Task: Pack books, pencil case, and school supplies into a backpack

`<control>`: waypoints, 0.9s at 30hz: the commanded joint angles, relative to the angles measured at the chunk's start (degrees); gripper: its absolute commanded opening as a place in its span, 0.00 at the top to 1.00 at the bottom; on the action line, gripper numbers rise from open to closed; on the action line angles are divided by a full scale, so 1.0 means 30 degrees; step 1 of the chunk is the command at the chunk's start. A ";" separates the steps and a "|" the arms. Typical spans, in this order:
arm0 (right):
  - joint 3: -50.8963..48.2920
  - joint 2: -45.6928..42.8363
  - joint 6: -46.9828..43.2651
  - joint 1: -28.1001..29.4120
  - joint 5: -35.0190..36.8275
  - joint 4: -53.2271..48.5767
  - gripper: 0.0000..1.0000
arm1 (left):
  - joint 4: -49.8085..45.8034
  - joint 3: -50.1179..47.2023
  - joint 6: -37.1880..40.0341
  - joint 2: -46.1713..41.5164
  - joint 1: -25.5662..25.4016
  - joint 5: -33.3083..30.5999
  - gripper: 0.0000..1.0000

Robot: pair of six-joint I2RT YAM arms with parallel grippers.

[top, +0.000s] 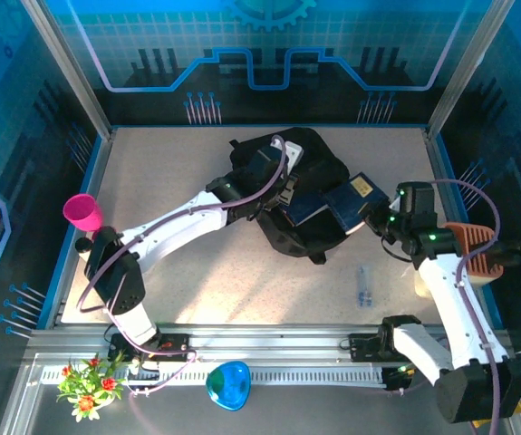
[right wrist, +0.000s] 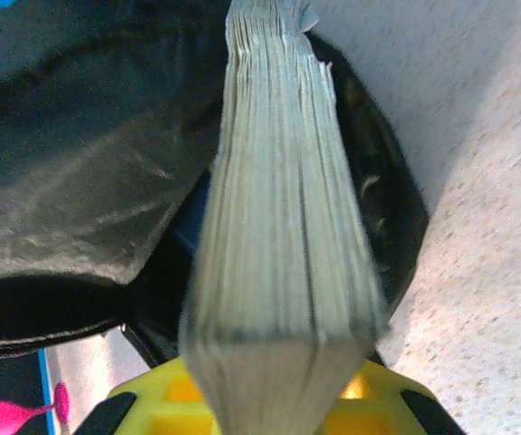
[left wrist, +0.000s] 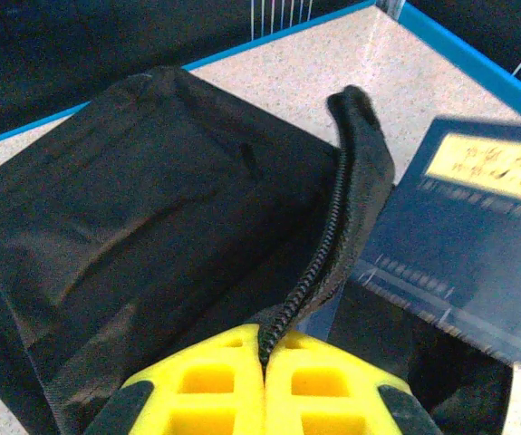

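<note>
The left arm rises from its base at the near left corner of the tabletop, folds at the elbow and stretches low and diagonally to the middle of the far half. The black backpack lies slumped there. The left end effector meets the bag's left side.

The right arm stands up from the near right corner and bends inward. The right end effector sits at the bag's right side, clamped on a navy book with a gold label. This book is tilted over the bag's opening. A second navy book lies just beside it, partly inside the opening.

The left wrist view gives what the overhead cannot. The yellow fingers are pressed together on the bag's zippered flap edge, which stands up from them in a curved ridge. A gold-labelled navy cover lies right of the ridge. Which of the two books it is I cannot tell.

In the right wrist view, the held book's pale page edges run straight out from between the yellow pads. The black fabric of the bag is on the left behind them, with bare tabletop on the right.

A pink cup stands at the left edge. A small clear item lies toward the near right, well apart from the bag.
</note>
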 commanded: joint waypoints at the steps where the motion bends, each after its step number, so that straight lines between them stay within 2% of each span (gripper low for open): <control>1: -0.0274 0.0720 0.1604 0.1213 -0.0711 0.1920 0.94 | 0.2427 -0.0274 0.0086 -0.1247 -0.0159 0.0636 1.00; 13: -0.1418 0.4134 0.3805 0.3018 -0.0820 0.6218 0.94 | 0.3096 -0.1134 -0.0108 -0.1910 -0.0204 0.1780 1.00; 22: -0.1367 0.8638 0.4003 0.3358 -0.0771 1.0025 0.93 | 0.2914 -0.1383 -0.0509 -0.2199 -0.0190 0.2027 1.00; 27: -0.0255 1.0617 0.3497 0.3628 -0.1389 1.0562 0.92 | 0.2899 -0.1500 -0.0687 -0.2281 -0.0188 0.2055 1.00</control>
